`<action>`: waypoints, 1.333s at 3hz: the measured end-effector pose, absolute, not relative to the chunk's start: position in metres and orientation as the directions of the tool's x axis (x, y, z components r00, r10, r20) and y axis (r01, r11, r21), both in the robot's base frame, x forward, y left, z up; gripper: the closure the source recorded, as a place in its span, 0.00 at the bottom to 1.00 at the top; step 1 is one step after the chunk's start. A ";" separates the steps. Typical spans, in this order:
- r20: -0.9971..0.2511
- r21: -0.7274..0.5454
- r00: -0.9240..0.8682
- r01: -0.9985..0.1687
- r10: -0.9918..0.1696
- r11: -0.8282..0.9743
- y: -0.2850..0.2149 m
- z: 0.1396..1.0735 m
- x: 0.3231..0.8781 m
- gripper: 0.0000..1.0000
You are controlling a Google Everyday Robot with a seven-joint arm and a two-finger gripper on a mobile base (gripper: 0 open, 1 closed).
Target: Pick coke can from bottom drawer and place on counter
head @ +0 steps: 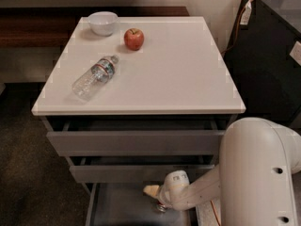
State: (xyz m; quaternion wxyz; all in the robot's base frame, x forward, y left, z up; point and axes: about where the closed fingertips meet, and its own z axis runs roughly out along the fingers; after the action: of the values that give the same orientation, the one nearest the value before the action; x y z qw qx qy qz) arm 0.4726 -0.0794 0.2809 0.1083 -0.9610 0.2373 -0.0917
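- Coke can: not clearly in view; I judge it lies in the open bottom drawer (117,207), beneath the gripper.
- Water bottle (94,76), bowl (103,22) and apple (134,38) take up the left of the counter (188,74).
- Gripper (155,197) reaches low into the drawer, presumably for the can; its grip cannot be told.
- The middle drawer (136,173) juts out just above and could block the lift.

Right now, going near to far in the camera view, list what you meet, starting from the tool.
Nearest, the tool over the open bottom drawer → water bottle lying on the counter → apple → bowl.
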 end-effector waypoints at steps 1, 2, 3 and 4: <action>0.103 -0.272 0.883 -0.418 -0.458 -0.867 -0.083 0.255 0.484 0.00; 0.098 -0.264 0.894 -0.400 -0.437 -0.878 -0.082 0.238 0.491 0.00; 0.091 -0.235 0.903 -0.390 -0.419 -0.890 -0.082 0.220 0.497 0.00; 0.084 -0.203 0.910 -0.382 -0.405 -0.901 -0.082 0.202 0.501 0.00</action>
State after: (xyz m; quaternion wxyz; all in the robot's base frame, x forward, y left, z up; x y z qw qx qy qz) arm 0.5011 -0.0815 0.2020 0.0916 -0.9731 0.2023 -0.0620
